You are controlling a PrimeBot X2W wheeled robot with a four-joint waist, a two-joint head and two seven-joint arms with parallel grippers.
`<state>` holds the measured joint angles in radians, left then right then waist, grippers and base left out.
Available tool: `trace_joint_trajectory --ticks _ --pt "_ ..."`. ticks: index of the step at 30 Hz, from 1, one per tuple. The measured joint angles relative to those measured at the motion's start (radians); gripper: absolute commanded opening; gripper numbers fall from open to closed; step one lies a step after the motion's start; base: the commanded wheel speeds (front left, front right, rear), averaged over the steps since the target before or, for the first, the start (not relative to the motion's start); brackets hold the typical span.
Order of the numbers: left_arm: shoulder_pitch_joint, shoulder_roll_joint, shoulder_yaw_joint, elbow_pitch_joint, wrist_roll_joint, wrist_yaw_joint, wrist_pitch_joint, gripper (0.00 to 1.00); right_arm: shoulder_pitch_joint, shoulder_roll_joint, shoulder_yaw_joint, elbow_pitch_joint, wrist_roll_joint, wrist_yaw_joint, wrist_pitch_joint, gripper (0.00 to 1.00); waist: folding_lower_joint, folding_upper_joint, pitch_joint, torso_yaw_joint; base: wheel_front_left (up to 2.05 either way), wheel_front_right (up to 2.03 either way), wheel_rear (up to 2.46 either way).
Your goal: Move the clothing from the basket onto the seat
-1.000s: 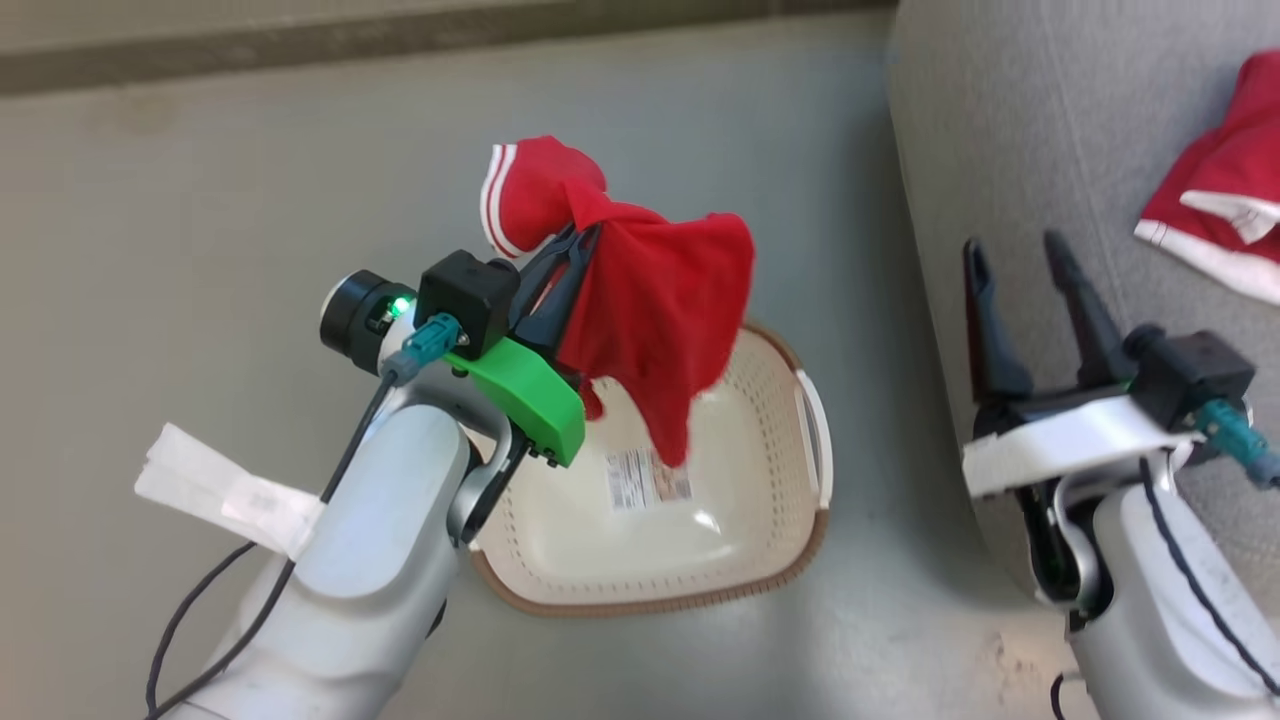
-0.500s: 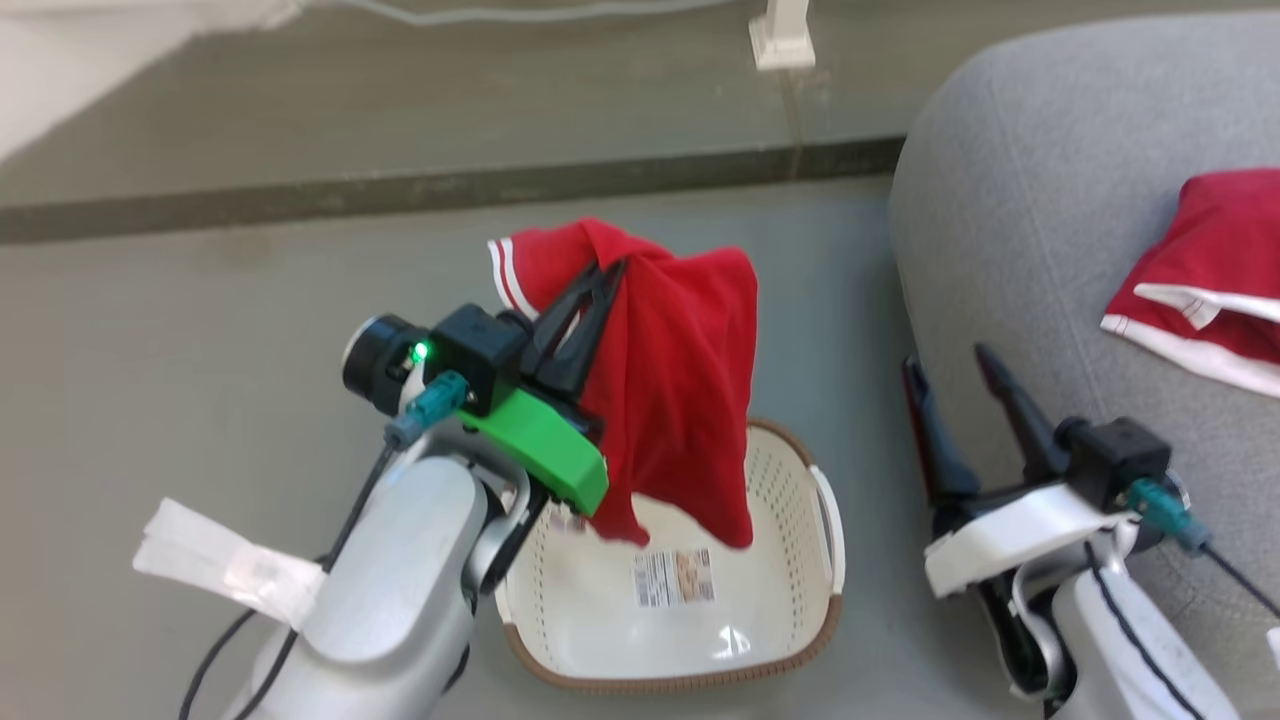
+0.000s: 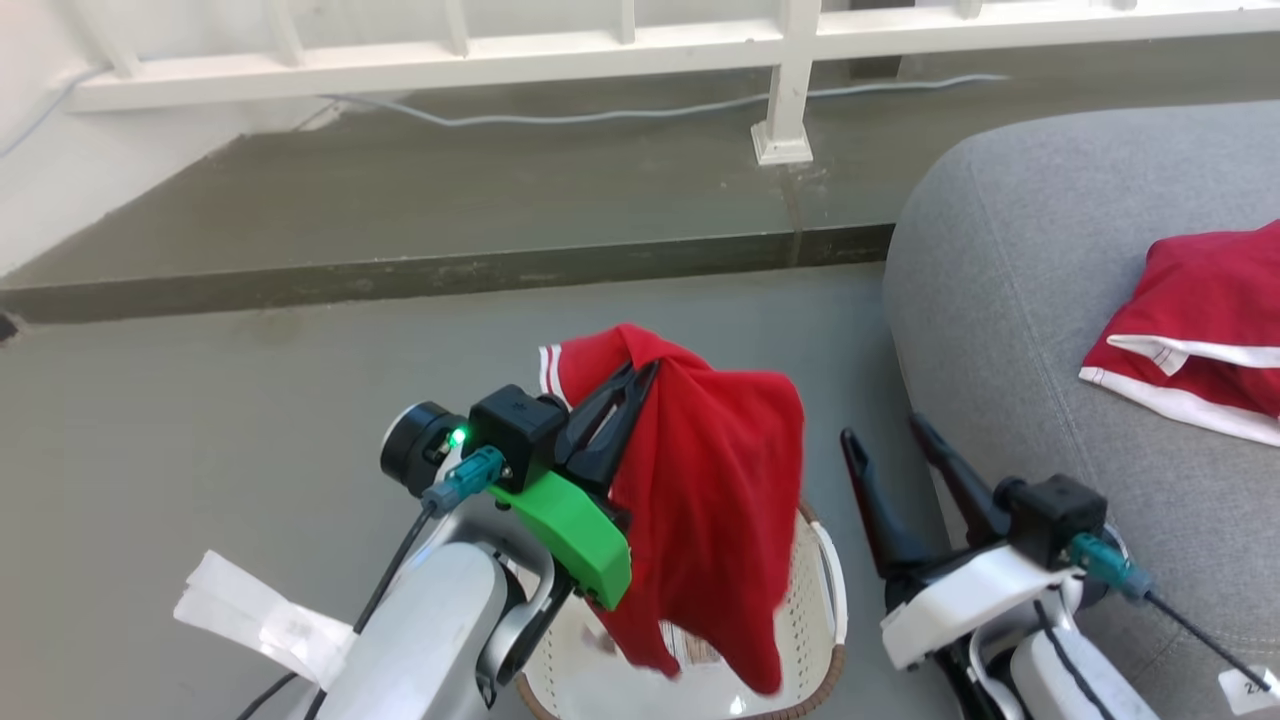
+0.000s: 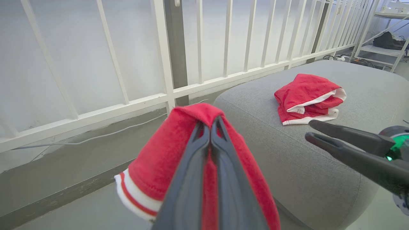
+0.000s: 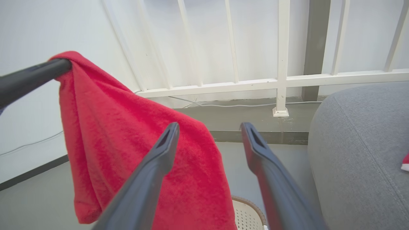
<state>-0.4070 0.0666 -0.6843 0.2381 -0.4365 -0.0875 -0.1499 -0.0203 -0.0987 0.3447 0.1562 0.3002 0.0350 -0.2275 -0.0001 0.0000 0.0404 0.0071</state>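
Shut on a bunched fold, the left gripper (image 3: 643, 372) holds the soft, light garment (image 3: 720, 500) hanging limp over the basket (image 3: 826, 600) beside the seat (image 3: 1000, 300), where another garment (image 3: 1200, 300) lies; the right gripper (image 3: 884, 428) gapes empty, and a mid-fold pinch looks secure.

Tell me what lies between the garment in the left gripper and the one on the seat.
In the head view, the open right gripper and bare grey seat lie between the held garment and the lying garment.
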Motion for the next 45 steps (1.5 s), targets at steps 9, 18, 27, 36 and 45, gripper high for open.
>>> trace_joint_trajectory --ticks 9,18,27,36,45 --pt "0.037 0.016 -0.013 -0.074 -0.021 0.010 0.050 0.00 0.016 0.004 0.096 -0.040 -0.004 0.040 0.025 1.00 0.0000 0.0000 -0.026 0.004 0.00 0.00 0.00" --pt "0.045 0.019 -0.039 -0.146 -0.025 0.017 0.089 0.00 0.005 0.012 0.207 -0.055 -0.010 0.065 0.048 1.00 0.0000 0.0000 -0.030 0.021 0.00 0.00 0.00" --pt "0.060 0.018 -0.071 -0.212 -0.026 0.017 0.124 0.00 -0.073 0.027 0.267 0.002 -0.011 0.079 0.054 1.00 0.0001 0.0000 -0.033 0.050 0.00 0.00 0.00" --pt "0.076 0.020 -0.087 -0.250 -0.026 0.020 0.150 0.00 -0.106 0.032 0.279 0.053 0.011 0.079 0.054 0.00 0.0000 0.0000 -0.027 0.065 0.00 0.00 0.00" --pt "0.080 0.048 -0.086 -0.281 -0.026 0.027 0.173 0.97 -0.123 0.033 0.262 0.080 0.029 0.079 0.040 0.00 0.0001 0.0000 -0.022 0.060 0.00 0.00 0.00"
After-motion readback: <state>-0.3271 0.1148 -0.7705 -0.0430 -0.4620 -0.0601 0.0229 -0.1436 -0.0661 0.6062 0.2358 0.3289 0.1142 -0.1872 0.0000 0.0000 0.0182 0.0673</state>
